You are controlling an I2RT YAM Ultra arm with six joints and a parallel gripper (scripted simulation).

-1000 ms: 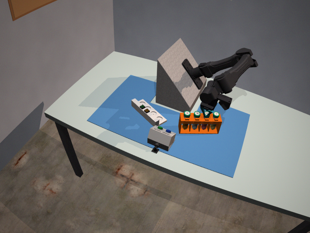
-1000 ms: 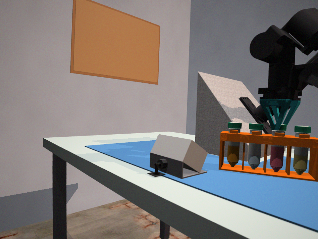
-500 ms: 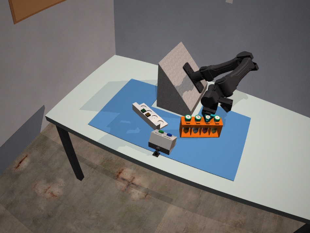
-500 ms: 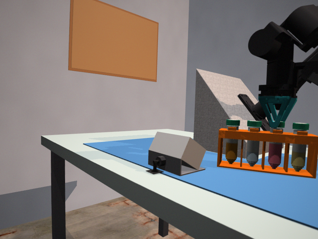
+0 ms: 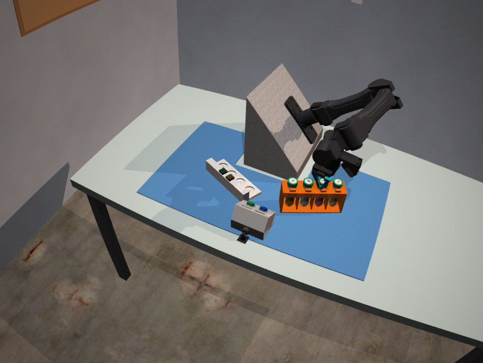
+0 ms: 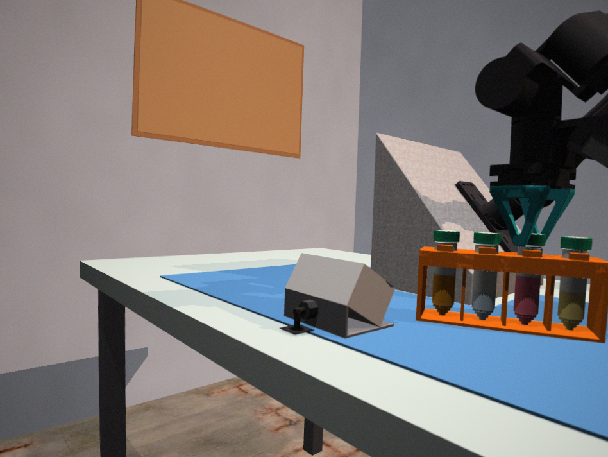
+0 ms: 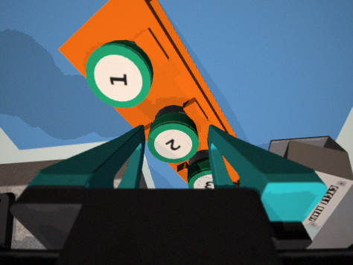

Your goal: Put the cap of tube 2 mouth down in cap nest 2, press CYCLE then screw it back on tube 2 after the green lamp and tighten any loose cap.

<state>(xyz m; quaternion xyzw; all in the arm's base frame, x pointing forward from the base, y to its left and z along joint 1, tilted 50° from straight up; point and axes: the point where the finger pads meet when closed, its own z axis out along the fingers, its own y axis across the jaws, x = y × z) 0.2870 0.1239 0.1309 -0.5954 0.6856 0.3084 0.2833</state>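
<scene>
The orange decapping station (image 5: 313, 194) holds four green-capped tubes. In the wrist view I see the cap of tube 2 (image 7: 172, 142) with its white dot marked 2, sitting on its tube between the caps of tube 1 (image 7: 119, 79) and tube 3 (image 7: 202, 179). My gripper (image 7: 176, 132) points down over cap 2 and is open. Its teal fingers flank the cap with a small gap on each side. The gripper also shows in the top view (image 5: 322, 179) and in the exterior view (image 6: 530, 235). The white cap tray (image 5: 233, 177) lies to the left with empty nests and both lamps dark.
The key desk (image 5: 252, 218) with the green READY key (image 5: 250, 203) and the blue CYCLE key (image 5: 264, 208) stands in front of the tray. The grey wedge (image 5: 277, 125) that carries the arm's base rises just behind the station.
</scene>
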